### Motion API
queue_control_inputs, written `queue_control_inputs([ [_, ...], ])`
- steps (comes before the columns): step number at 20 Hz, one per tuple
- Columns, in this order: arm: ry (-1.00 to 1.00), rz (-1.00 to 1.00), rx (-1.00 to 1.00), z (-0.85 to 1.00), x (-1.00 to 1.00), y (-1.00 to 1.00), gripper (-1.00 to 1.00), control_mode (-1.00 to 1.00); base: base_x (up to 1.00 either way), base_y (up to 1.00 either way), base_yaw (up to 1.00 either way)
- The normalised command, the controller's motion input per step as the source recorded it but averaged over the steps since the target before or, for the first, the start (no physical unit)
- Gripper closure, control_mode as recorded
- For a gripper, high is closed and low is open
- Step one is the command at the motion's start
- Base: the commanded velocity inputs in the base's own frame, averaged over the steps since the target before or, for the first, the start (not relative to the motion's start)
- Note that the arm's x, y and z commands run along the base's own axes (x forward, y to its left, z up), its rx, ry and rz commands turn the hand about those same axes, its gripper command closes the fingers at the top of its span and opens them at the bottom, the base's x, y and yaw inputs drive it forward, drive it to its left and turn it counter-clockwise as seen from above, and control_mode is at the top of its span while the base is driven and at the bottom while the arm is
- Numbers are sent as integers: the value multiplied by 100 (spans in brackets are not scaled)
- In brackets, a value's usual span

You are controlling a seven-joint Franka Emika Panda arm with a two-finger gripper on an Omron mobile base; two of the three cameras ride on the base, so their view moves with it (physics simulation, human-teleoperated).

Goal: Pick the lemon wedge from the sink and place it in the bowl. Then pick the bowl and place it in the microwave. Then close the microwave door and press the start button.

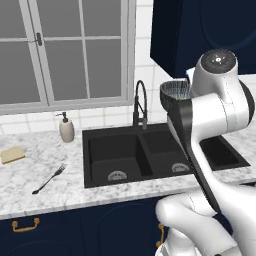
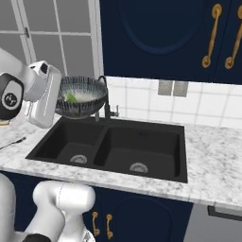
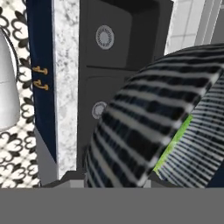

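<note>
While gripper [image 2: 56, 101] clamped on bowl [image 2: 81, 97], faucet [image 2: 108, 97] just behind, sink [image 2: 113, 149] below.

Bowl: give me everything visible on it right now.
The bowl is round and deep, dark outside with fine grey-blue line patterning, paler inside. It is lifted off the counter, held roughly upright in the air above the left basin of the sink, beside the faucet. The gripper is clamped on its rim at the side nearest the arm. The lemon wedge, small and yellow-green, lies inside. Nothing else touches it.
</note>
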Motion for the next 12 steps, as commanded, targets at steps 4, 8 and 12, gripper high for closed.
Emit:
queue_control_inputs([
  [4, 0, 0, 0, 0, 0, 0, 100, 100, -85, 1, 0],
  [8, 0, 0, 0, 0, 0, 0, 100, 100, -85, 0, -9],
  [12, 0, 0, 0, 0, 0, 0, 100, 100, -76, 0, -30],
])
